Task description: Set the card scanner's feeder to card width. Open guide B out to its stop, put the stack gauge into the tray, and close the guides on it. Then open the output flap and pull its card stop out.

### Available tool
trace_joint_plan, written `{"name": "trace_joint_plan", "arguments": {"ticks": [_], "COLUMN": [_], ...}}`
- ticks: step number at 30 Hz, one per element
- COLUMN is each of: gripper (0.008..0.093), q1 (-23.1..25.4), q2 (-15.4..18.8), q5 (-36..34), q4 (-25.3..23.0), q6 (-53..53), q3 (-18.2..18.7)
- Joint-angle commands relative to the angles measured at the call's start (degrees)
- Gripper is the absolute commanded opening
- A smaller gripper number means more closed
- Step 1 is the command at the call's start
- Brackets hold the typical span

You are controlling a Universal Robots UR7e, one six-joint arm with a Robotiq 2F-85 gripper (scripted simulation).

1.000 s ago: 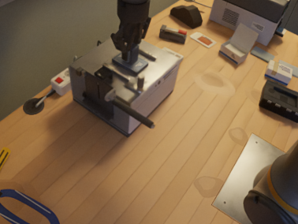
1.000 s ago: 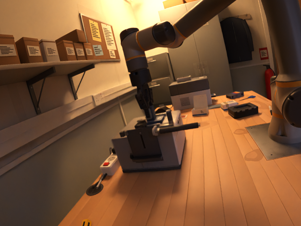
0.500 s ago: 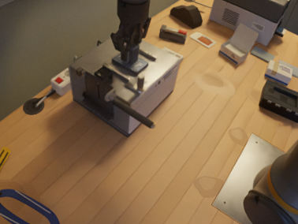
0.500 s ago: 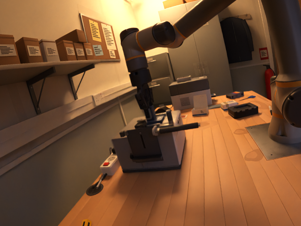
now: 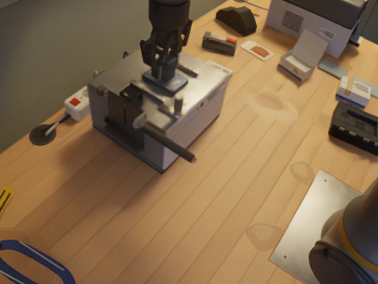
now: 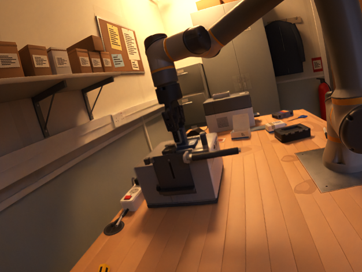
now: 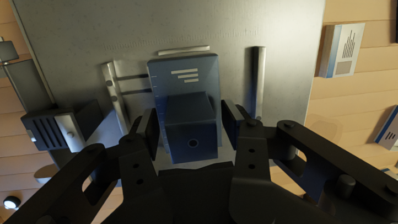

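The grey card scanner (image 5: 155,107) sits near the wall edge of the wooden bench. On its top tray lies the blue stack gauge (image 7: 186,92), a flat plate with a raised block (image 7: 190,125). My gripper (image 7: 190,128) hangs over that block, open, with a finger on either side and nothing held. One metal guide rail (image 7: 114,92) stands on the left of the gauge and another (image 7: 258,80) stands apart on the right. A dark rod (image 5: 167,142) sticks out from the scanner's front. The dark flap panel (image 6: 172,172) lies flat against the front face.
An open card box (image 5: 302,57) stands behind the scanner on the right, near a printer (image 5: 315,17). A black tray (image 5: 355,125) lies on the right. A power strip (image 5: 77,102) lies beside the scanner on the left. The arm's base plate (image 5: 315,225) is in the near right corner.
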Motion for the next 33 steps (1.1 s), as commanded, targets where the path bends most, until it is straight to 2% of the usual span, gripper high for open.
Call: {"name": "trace_joint_plan", "arguments": {"ticks": [1, 15, 33], "gripper": [0.0580, 0.0580, 0.0580], "q1": [0.0, 0.0, 0.0], "q2": [0.0, -0.3, -1.3], "q5": [0.0, 0.0, 0.0], "q4": [0.0, 0.6, 3.8], "q6": [0.0, 0.0, 0.0], "q3": [0.0, -0.5, -2.6]}}
